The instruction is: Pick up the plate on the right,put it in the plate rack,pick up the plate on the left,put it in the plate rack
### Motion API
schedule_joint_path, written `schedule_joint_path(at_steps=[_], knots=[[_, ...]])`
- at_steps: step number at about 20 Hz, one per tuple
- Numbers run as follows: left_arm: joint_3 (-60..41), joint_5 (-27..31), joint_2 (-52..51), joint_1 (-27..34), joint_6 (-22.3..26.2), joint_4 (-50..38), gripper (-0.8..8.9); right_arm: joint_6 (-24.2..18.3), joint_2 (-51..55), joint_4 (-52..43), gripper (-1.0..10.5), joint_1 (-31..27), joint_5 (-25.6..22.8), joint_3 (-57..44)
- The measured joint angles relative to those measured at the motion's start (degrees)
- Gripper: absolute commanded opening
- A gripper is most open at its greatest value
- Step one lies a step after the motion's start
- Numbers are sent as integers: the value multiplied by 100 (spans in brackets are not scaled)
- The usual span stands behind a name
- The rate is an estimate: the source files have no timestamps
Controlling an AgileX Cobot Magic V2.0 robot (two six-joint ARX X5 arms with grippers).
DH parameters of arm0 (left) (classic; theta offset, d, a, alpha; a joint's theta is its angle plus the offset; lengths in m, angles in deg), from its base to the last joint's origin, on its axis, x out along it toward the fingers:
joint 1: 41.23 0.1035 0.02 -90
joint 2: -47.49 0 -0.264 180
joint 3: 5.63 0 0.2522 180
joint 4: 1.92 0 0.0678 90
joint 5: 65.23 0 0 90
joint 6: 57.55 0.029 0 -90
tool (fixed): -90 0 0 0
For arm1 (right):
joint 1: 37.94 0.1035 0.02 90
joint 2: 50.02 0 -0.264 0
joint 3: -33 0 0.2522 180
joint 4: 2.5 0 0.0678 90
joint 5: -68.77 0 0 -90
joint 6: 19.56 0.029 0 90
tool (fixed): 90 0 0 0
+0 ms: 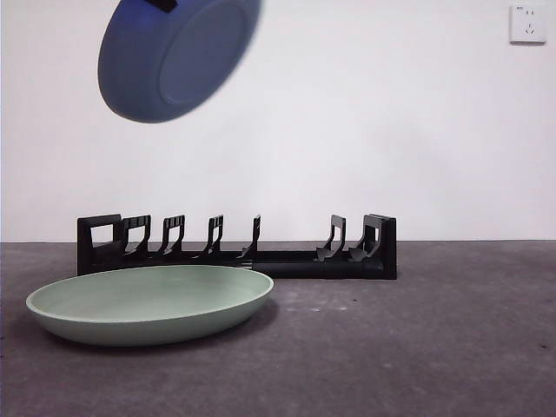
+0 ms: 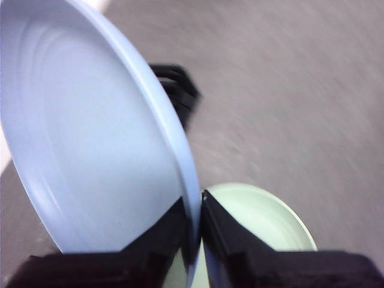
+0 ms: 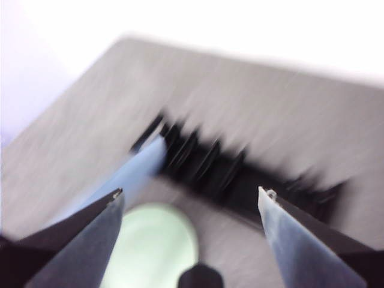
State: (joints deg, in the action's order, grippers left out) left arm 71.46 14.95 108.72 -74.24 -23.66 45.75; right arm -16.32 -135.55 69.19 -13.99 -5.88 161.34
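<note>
On table: one green plate [image 1: 149, 302], one rack [image 1: 236, 248].

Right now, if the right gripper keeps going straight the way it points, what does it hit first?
Probably the plate rack on the table, which lies between the open right gripper jaws, with the green plate lower and to the left. The view is blurred, so depth is uncertain.

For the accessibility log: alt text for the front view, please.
A blue plate hangs tilted in the air at upper left, above a black plate rack with empty slots. A green plate lies flat on the grey table in front of the rack.
</note>
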Motion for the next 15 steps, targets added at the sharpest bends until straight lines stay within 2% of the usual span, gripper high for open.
schedule_joint_path(at_steps=[2,5,6,9,15], knots=[[0,-479,74,638,-579,-614,-8,-107,348,352,382,-2,-63,37],[0,-1585,428,1554,-1576,-1537,-8,-260,382,935,382,0,-63,39],[0,-1674,584,1720,-1867,-1735,-8,-295,323,1163,382,0,-57,35],[0,-1788,964,1888,-2277,-1963,-8,-363,278,1541,378,35,-52,-74],[0,-1971,1875,1947,-2656,-2559,-8,-417,280,1720,378,234,-39,-243]])
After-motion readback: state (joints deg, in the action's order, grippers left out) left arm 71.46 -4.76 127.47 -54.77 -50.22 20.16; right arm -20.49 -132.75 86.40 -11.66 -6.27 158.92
